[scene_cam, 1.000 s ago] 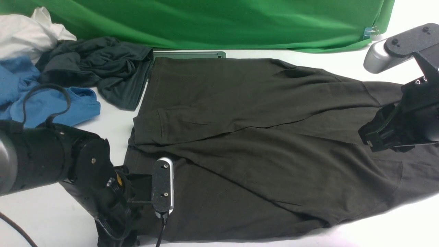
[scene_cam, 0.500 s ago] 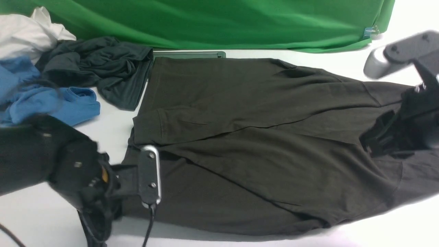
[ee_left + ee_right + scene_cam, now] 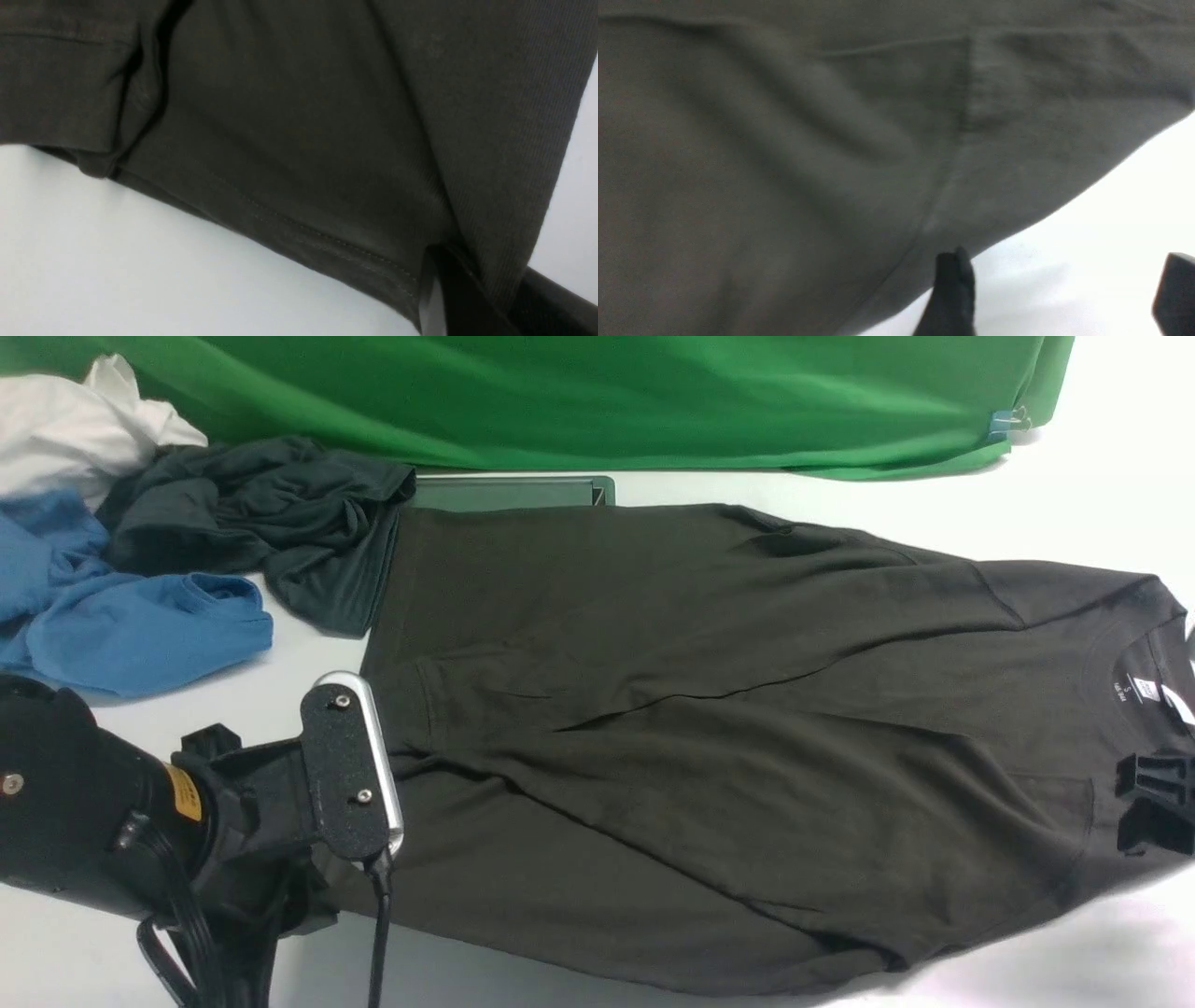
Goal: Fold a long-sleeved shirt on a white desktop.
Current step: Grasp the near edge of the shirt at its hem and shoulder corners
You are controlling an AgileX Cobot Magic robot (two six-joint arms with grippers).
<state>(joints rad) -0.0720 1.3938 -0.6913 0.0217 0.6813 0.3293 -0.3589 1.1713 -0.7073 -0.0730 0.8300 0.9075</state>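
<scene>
From the front, the long-sleeved shirt [image 3: 709, 737] lies spread on the white desktop [image 3: 1074, 495] between the two sets of jaws; left wrist view, the left gripper [image 3: 486, 294] pinches its hem; right wrist view, the right gripper [image 3: 1064, 266] gapes wide, empty, one finger [image 3: 952, 289] at the shirt's edge.

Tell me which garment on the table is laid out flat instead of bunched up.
The large dark charcoal-olive long-sleeved shirt, spread across the white desktop. The blue garment, the white garment and the smaller greenish-black garment lie crumpled.

Shirt [image 3: 709, 728] on desktop [image 3: 1074, 513], hatch [image 3: 509, 493] behind
</scene>
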